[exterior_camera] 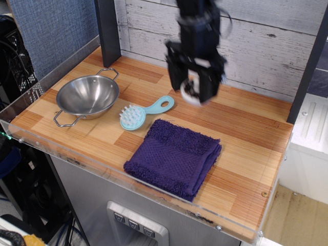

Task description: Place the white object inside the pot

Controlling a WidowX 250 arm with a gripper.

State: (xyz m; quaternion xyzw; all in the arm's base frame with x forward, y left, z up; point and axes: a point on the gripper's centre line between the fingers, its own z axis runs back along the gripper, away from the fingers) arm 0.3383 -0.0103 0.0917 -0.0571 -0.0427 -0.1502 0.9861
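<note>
My black gripper [191, 91] hangs in the air above the back middle of the table and is blurred by motion. It is shut on the white object [188, 92], a small round white disc that shows between the fingers. The pot [87, 96], a shallow shiny steel bowl with two wire loop handles, stands on the wooden table at the left, well to the left of the gripper and below it.
A light-blue brush [142, 113] with white bristles lies between the pot and the gripper. A folded purple towel [174, 157] lies at the front middle. A dark post [107, 31] stands at the back left. A clear plastic lip [128, 174] edges the table.
</note>
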